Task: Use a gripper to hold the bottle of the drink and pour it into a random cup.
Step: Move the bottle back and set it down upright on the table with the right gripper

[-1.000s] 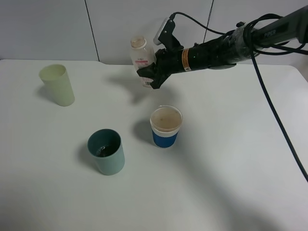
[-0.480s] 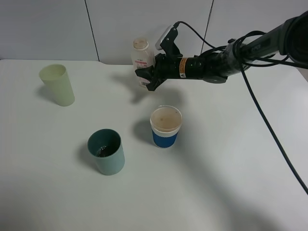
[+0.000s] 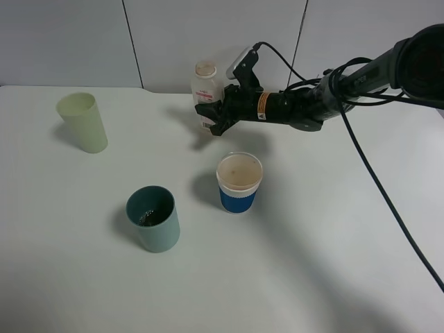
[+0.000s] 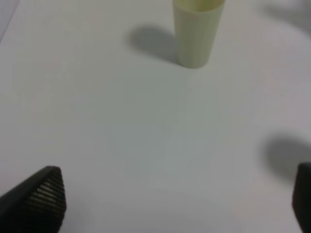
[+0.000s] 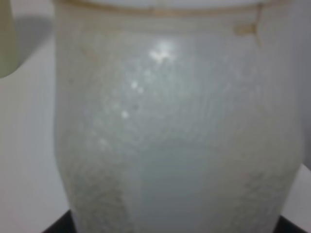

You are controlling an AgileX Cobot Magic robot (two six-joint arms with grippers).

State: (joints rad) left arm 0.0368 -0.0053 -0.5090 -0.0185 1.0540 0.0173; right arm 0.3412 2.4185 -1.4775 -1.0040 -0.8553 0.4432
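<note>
The bottle of the drink (image 3: 205,89) stands upright near the back of the table, with its pale neck up and its pink-and-white label showing. My right gripper (image 3: 211,118) reaches in from the right and is shut on its lower body. In the right wrist view the clear bottle (image 5: 175,121) fills the picture and looks pale inside. The teal-green cup (image 3: 154,218) stands at the front left, apart from the gripper, with dark liquid in it. My left gripper (image 4: 180,204) is open and empty over bare table; it does not show in the exterior high view.
A white cup with a blue band (image 3: 238,182) stands just in front of the bottle. A pale yellow-green tumbler (image 3: 82,122) stands at the back left, and also shows in the left wrist view (image 4: 197,29). Black cables (image 3: 388,194) trail off the right arm.
My right gripper has lowered toward the table and levelled out. The bottle in it went from tilted and raised to upright and low.
</note>
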